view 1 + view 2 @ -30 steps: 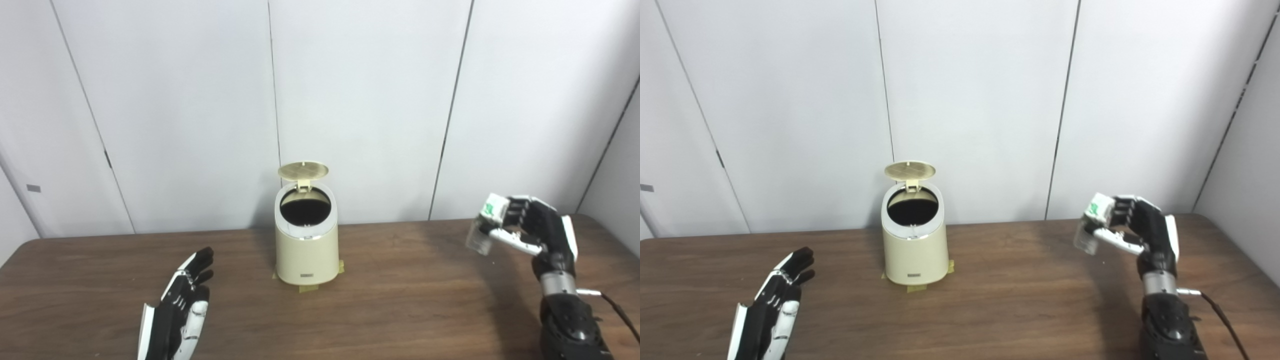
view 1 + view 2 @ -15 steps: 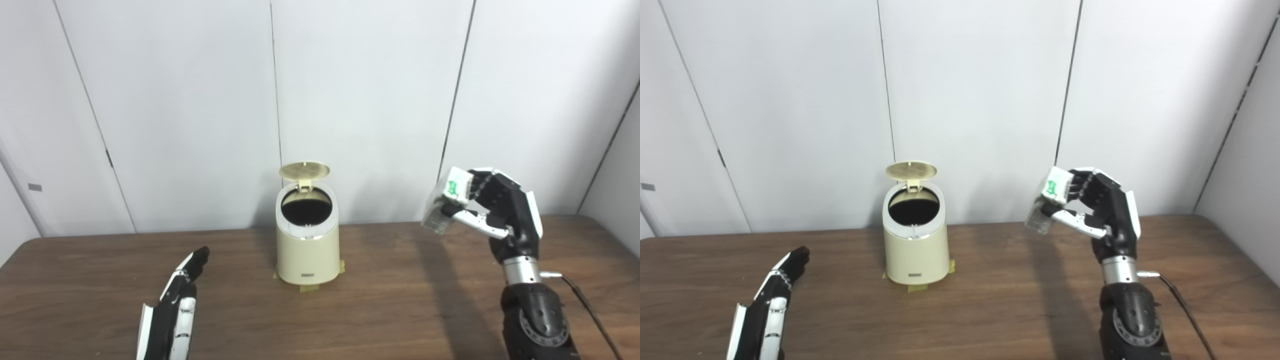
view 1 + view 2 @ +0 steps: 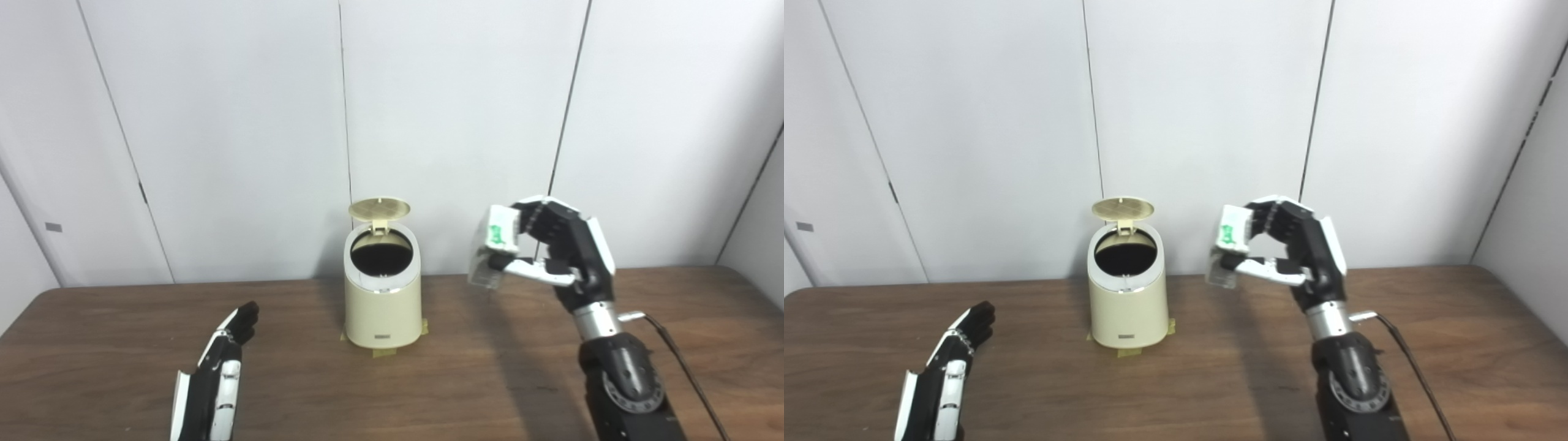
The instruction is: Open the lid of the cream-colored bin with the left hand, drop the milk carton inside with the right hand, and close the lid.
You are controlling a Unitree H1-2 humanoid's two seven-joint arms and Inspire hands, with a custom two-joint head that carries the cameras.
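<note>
Fingers [image 3: 539, 222] of right hand [image 3: 551, 248] curl over top of milk carton [image 3: 493, 252], thumb beneath, carton pinched between, tilted, raised clear of table [image 3: 490, 380]. Carton white, green mark on side. Left of fingers, apart: cream-colored bin [image 3: 383, 288], lid [image 3: 380, 209] upright, dark mouth exposed. Left hand [image 3: 217, 361] low over table, fingers straight, holding nothing.
</note>
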